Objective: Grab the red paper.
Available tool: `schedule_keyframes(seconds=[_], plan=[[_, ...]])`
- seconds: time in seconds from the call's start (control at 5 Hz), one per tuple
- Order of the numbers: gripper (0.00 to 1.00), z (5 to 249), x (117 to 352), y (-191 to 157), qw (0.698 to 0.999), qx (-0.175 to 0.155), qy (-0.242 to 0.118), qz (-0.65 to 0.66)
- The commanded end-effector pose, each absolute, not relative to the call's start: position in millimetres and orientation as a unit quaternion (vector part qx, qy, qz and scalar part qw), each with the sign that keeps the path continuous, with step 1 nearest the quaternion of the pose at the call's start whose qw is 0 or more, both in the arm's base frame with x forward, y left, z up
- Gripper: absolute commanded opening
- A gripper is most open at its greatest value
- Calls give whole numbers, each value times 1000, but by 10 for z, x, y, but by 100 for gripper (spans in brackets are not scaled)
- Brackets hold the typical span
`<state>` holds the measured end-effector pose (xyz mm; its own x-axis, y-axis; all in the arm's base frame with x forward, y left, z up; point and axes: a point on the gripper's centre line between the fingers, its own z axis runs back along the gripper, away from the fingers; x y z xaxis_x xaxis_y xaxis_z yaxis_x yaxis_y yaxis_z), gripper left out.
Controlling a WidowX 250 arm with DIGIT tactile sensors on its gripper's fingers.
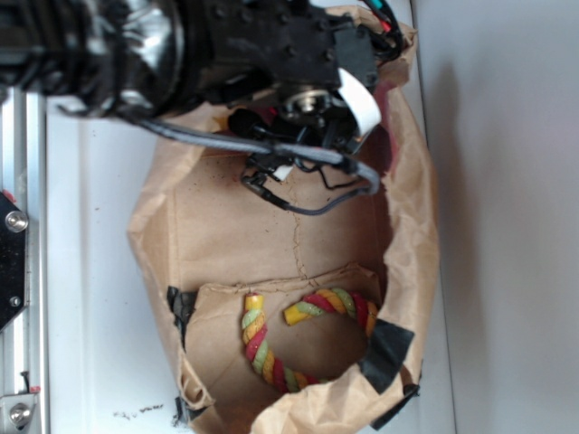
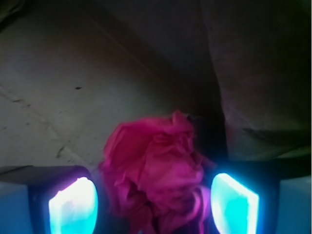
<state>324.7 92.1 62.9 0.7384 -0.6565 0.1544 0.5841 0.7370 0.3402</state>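
Wrist view: red paper (image 2: 153,173) sits between end effector (image 2: 153,204) fingers.

Red paper (image 2: 156,170) magenta-red; fingers (image 2: 73,209) glow cyan/violet; rope ring (image 1: 262,348) red/yellow/green stripes; bag (image 1: 235,244) brown.

From outside, daylight is even and bright; the white worktop (image 1: 81,271) washes out pale, and my arm (image 1: 136,45) at the top is blurred and out of focus, with glare on its glossy black. A soft shadow falls on the right. At my wrist it is dim and murky: the brown paper (image 2: 73,87) fades to near black on the far right. My fingertips (image 2: 73,207) glow blown-out cyan and violet, and the red paper (image 2: 153,170) reads magenta, soft-edged
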Motion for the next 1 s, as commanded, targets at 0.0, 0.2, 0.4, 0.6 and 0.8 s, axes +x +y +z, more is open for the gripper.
schedule_keyframes(seconds=[0.0, 0.2, 0.4, 0.6, 0.8], plan=[[100, 618, 3531, 899, 917, 154, -133, -342], [100, 558, 3534, 890, 916, 157, -122, -349], [100, 647, 3506, 901, 918, 144, -130, -346], [91, 639, 3494, 907, 920, 143, -129, -340], [0, 644, 3467, 906, 922, 144, -133, -334]])
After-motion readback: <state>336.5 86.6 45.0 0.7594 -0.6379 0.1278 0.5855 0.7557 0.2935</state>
